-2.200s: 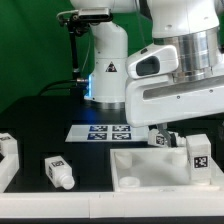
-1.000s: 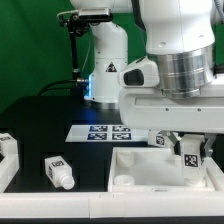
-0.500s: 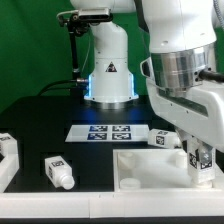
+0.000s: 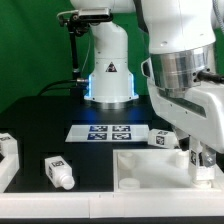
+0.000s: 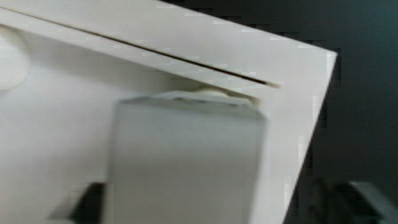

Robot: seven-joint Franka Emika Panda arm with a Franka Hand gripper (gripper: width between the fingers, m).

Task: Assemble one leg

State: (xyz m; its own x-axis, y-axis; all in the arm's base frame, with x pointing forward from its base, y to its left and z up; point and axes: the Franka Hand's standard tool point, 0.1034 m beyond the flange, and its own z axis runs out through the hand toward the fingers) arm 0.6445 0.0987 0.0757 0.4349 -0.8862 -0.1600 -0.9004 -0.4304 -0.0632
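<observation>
My gripper (image 4: 203, 158) is opening around an upright white leg (image 4: 204, 166), low over the large white recessed panel (image 4: 140, 162) near its corner at the exterior view's right. In the wrist view the leg (image 5: 187, 160) fills the middle between the dark fingers (image 5: 79, 200), and its far end sits at the panel's corner (image 5: 267, 70). Whether it touches the panel is hidden. Another leg (image 4: 59, 172) lies on the black table at the front left. A third leg (image 4: 160, 138) lies behind the panel.
The marker board (image 4: 104, 131) lies behind the panel in front of the robot base (image 4: 110, 70). A white block (image 4: 8, 152) sits at the exterior view's far left edge. The wrist and arm hide the panel's right side.
The arm has turned and come down. The leg between the fingers has moved a little lower toward the panel's right corner, and its tag still shows. The other parts have not moved.
</observation>
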